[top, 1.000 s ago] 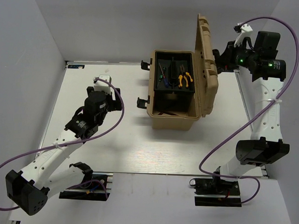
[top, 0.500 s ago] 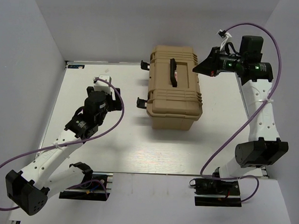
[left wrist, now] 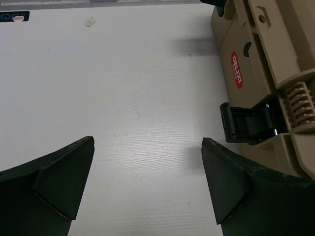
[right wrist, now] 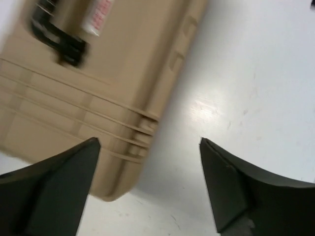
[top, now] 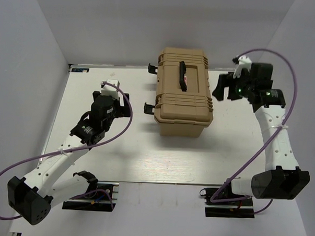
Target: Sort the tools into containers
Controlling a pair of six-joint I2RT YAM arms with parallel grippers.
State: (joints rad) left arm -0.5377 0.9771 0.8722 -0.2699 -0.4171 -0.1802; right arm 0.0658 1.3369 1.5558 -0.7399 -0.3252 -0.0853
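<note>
The tan ribbed toolbox (top: 183, 93) stands at the middle of the table with its lid down and its black top handle (top: 182, 76) facing up. The tools are hidden from every view. My left gripper (top: 112, 92) hovers to the left of the box; in the left wrist view it (left wrist: 147, 142) is open over bare table, with the box's side (left wrist: 266, 73) and a black latch (left wrist: 248, 123) to its right. My right gripper (top: 220, 88) hangs just right of the box, open and empty (right wrist: 149, 142), with the lid's edge (right wrist: 88, 88) below its left finger.
The white table (top: 119, 147) is walled in by pale panels on three sides. Two black side latches (top: 150, 108) stick out from the box's left face. Purple cables loop from both arms. A small scrap (left wrist: 89, 21) lies near the far edge.
The toolbox lid, upright a second ago with the right gripper at it, is now down. The right gripper has opened and dropped beside the box's right side. The left arm barely shifted.
</note>
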